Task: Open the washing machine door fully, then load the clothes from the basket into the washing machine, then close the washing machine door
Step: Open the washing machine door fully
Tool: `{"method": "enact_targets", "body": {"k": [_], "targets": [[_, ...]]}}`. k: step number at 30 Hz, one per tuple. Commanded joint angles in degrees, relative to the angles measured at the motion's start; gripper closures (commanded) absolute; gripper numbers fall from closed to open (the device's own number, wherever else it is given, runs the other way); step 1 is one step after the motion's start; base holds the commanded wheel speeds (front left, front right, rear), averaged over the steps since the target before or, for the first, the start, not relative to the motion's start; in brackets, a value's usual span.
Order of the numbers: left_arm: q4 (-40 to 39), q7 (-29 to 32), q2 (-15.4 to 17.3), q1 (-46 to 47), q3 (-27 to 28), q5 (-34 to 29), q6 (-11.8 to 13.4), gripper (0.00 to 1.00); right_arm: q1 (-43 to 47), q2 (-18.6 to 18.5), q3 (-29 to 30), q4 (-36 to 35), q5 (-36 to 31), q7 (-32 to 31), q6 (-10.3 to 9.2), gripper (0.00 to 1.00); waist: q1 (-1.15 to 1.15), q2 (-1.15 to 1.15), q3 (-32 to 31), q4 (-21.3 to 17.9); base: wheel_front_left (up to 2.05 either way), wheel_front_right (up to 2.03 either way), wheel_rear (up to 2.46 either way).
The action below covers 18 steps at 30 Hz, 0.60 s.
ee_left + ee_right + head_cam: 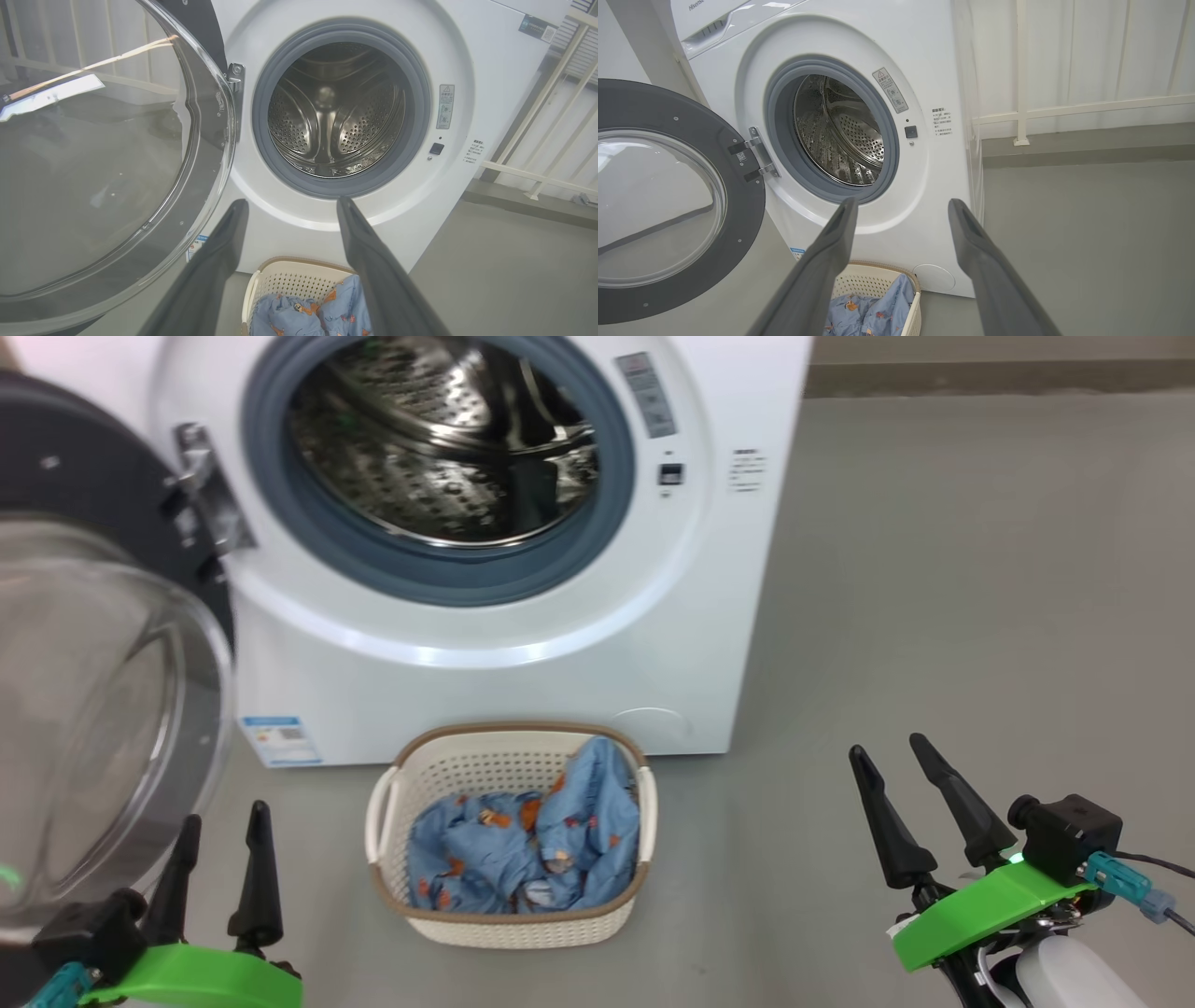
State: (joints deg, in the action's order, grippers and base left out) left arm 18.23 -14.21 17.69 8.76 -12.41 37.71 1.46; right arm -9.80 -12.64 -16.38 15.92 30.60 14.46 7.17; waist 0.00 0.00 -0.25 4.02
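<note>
The left gripper (224, 814) sits nearest, at the lower left, its fingers spread wide and holding nothing. Close ahead of it stands the door (93, 476), open to the left: a wide black rim around a bulging clear glass bowl, hung on a metal hinge (210, 495) at the left edge of the opening. The glass bowl is the one thing close in front of that gripper. The machine (560, 644) is a white box with a grey rubber ring (439, 579) round a perforated steel drum (448, 439). The basket (509, 728), cream with a brown rim, rests on the floor (980, 569) just before the machine, below the opening and between the two grippers. The clothes (532, 840) lie in it, light blue with orange figures, heaped higher on the right. A blue sticker (280, 739) marks the lower left corner of the front. A grey warning label (646, 394) and lines of small print (747, 469) sit right of the opening, all too small to read. The right wrist view shows "Hisense" (696, 5) on the top panel. The right gripper (887, 747), wide and empty, hangs over grey floor, well apart from the basket. A white railing (1020, 70) stands beyond.
</note>
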Motion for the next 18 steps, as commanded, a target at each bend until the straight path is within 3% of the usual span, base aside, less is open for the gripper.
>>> {"method": "enact_targets", "body": {"k": [1,18], "targets": [[-2.41,-0.78,1.25,0.57,2.36,0.04,0.63,0.0,-0.74,-1.09,-1.0,-1.69,-1.06,0.54,0.32,0.0,0.0,0.0,-0.33,-3.36,0.0,0.0,0.0],[-4.14,-0.63,0.97,-0.91,1.75,-0.78,2.08,0.0,-0.72,-2.36,0.5,-2.64,-2.17,0.54,0.32,0.0,0.0,0.0,-0.05,-4.76,0.0,0.0,0.0]]}}
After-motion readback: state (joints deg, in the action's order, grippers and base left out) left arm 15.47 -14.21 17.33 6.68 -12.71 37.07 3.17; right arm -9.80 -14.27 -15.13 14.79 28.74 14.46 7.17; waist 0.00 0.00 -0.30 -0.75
